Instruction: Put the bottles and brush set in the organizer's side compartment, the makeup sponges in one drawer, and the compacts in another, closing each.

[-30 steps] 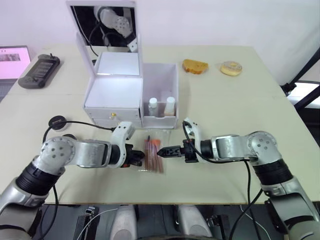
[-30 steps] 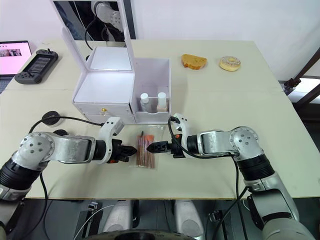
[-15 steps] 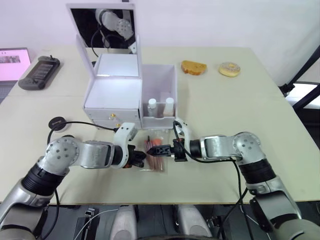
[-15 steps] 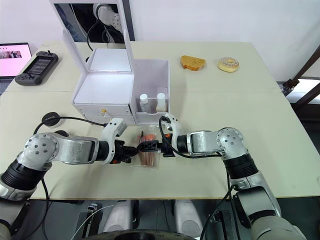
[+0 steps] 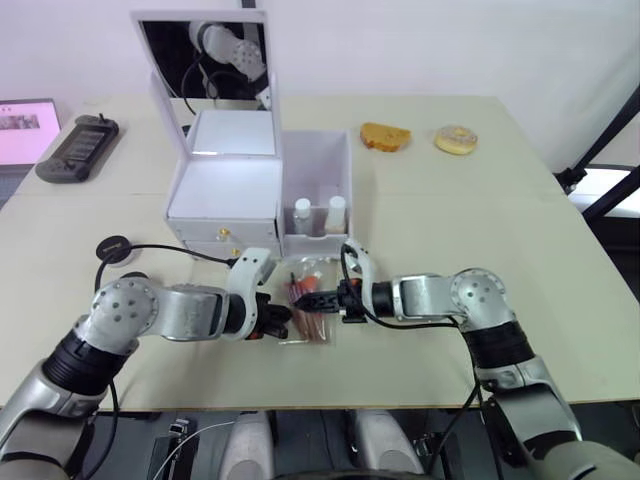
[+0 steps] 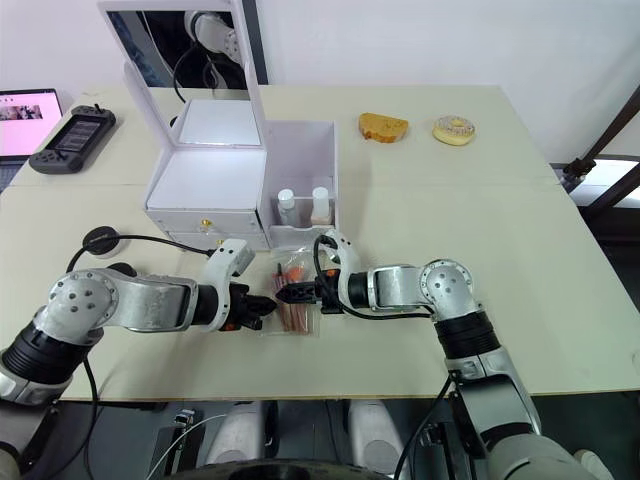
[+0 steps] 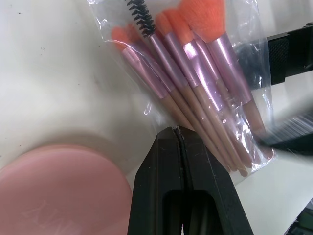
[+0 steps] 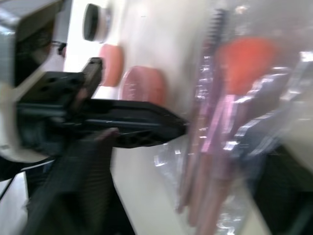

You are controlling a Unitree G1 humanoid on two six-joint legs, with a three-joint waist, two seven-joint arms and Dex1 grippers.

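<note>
Fingers of the left gripper (image 7: 177, 131) were pressed together, their tips at the edge of the clear bag holding the brush set (image 7: 195, 83), beside a pink compact (image 7: 58, 188). Whether they pinched the plastic could not be told. The right gripper (image 6: 288, 294) reached in from the other side, its black tips over the bag; its fingers stood apart. The brush set (image 5: 309, 311) lay flat on the table (image 5: 480, 220), orange bristles pointing toward the organizer (image 5: 262, 185), just in front of its side compartment (image 5: 320, 170). Two bottles (image 5: 320, 214) stood upright at the front of that compartment. The organizer's mirrored lid (image 5: 205, 55) stood raised. Farther back lay a piece of toast (image 5: 388, 135) and a donut (image 5: 457, 139); a handheld controller (image 5: 76, 146) lay near the left edge.
</note>
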